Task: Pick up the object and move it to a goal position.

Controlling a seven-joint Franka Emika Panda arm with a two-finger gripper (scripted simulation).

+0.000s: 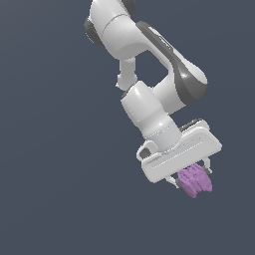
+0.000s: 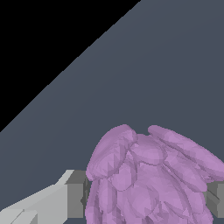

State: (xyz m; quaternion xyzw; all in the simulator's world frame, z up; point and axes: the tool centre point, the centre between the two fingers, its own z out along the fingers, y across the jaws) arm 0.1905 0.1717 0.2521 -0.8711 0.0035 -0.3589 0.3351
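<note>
The object is a small purple lumpy cluster (image 1: 195, 181), like a bunch of tiny berries. It sits between the two fingers of my white gripper (image 1: 192, 178), which is shut on it. The arm reaches down from the top of the exterior view and the hand is tilted. In the wrist view the purple cluster (image 2: 148, 179) fills the space between the grey finger pads (image 2: 76, 194), one on each side. No goal marker shows in either view.
A plain dark grey-blue surface (image 1: 60, 149) fills the exterior view around the arm. In the wrist view the same grey surface (image 2: 166, 65) ends at a straight edge, with black beyond it.
</note>
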